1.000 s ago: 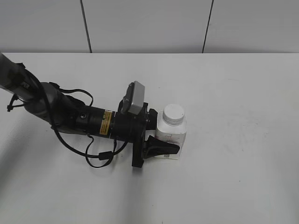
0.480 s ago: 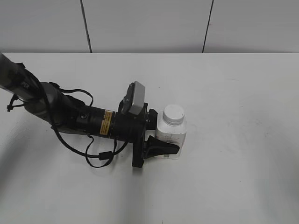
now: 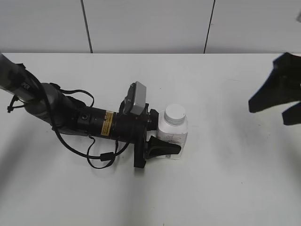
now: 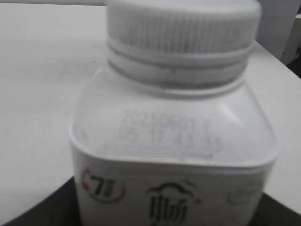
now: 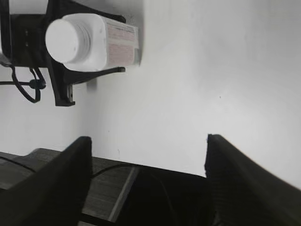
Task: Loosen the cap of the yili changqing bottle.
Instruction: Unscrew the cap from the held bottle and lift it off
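The yili changqing bottle [image 3: 172, 135] stands upright on the white table [image 3: 225, 179], white with pink-red print. Its white cap [image 3: 175, 114] sits on top. My left gripper [image 3: 168, 133] reaches in from the left and is shut on the bottle's body, one black finger [image 3: 163, 148] at its near side. The left wrist view is filled by the bottle [image 4: 174, 155] and its ribbed cap [image 4: 183, 33]. My right gripper [image 3: 278, 89] hangs open and blurred at the right edge, well apart from the bottle. In the right wrist view that right gripper [image 5: 146, 140] holds nothing, and the bottle [image 5: 106, 44] lies far ahead.
The left arm [image 3: 70, 115] and its loose black cable [image 3: 101, 160] lie across the table's left half. A grey panelled wall [image 3: 146, 26] closes the back. Bare white table shows below the right gripper.
The right gripper has come into the exterior view at the right edge. The left arm and the bottle have stayed put.
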`<state>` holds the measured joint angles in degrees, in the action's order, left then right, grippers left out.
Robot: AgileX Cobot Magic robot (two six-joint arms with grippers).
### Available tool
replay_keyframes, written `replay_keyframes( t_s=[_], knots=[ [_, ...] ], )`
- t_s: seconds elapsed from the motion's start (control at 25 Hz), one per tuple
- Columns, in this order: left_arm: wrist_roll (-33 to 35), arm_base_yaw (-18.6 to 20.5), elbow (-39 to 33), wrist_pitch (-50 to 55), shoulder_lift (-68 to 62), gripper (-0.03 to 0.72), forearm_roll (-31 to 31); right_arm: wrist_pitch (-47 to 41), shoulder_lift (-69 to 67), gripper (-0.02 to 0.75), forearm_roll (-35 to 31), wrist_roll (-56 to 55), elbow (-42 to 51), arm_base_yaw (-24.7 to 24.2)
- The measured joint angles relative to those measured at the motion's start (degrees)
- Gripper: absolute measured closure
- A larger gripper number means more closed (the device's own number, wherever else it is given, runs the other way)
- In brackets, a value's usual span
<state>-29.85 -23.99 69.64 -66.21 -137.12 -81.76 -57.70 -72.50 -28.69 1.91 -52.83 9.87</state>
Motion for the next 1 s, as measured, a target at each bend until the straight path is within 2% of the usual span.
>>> replay_keyframes(
  t_s=[0.28, 0.6, 1.0],
  knots=[
    [0.00, -0.10, 0.00, 0.93, 0.00, 0.268, 1.55, -0.20, -14.90, 0.153, 3.33, -7.53, -14.88, 7.62],
    [0.05, -0.16, 0.00, 1.46, 0.00, 0.268, 2.34, -1.58, -25.64, 0.153, 5.54, -10.21, -27.68, 14.36],
    [0.05, -0.16, 0.00, 1.77, 0.00, 0.268, 2.62, -2.60, -32.32, 0.153, 10.71, -14.68, -30.43, 17.32]
  ],
)
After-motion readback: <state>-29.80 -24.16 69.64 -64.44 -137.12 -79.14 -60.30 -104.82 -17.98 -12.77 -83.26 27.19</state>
